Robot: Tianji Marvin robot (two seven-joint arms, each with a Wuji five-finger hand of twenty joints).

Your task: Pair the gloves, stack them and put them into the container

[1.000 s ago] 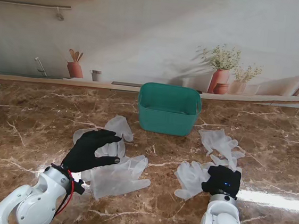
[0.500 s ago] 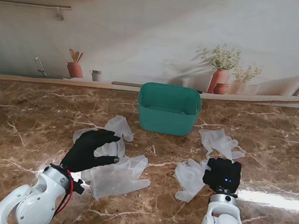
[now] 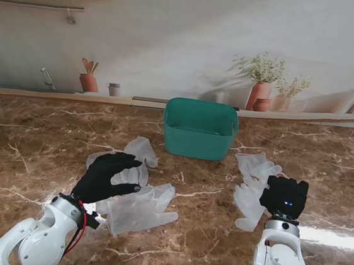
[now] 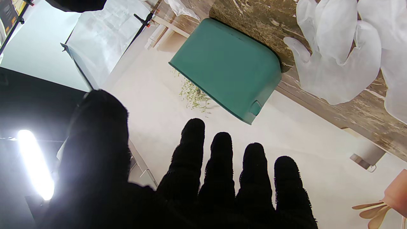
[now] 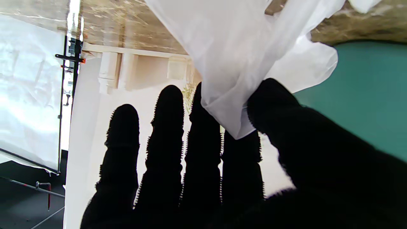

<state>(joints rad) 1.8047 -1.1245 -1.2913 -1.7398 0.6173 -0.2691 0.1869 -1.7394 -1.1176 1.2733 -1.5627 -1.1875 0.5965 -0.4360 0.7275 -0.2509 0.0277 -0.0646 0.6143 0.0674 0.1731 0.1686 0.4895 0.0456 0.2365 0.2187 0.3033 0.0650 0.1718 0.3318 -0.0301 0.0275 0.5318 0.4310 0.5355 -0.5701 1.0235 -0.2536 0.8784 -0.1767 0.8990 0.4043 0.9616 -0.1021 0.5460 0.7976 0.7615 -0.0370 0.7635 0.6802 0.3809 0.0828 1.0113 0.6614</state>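
1. Brown veined marble tabletop (image 3: 29, 155) fills the stand's view, glossy, with a bright glare strip near the right arm. Behind it runs a pale wall with a ledge of painted terracotta pots.
2. Teal plastic rectangular container (image 3: 199, 130) sits at the far centre, mouth up, about eleven o'clock from the right hand and one o'clock from the left hand. The right hand looks the nearer of the two.
3. Left-side heap of translucent white disposable gloves (image 3: 140, 208) sprawls between the left hand and the container, fingers fanned toward three o'clock.
4. Right-side translucent white glove pair (image 3: 253, 169): one lies flat at twelve o'clock from the right hand, the other hangs from that hand, its long axis trailing toward seven o'clock.
5. Black-gloved left hand (image 3: 104, 177) hovers over its heap, fingers (image 4: 219, 159) spread and straight, gripping nothing.
6. Black-gloved right hand (image 3: 284, 195) has thumb and index pinched on the glove's thin edge (image 5: 229, 108), the other fingers extended. Judging from here, the carried glove needs to land on the flat one at twelve o'clock.
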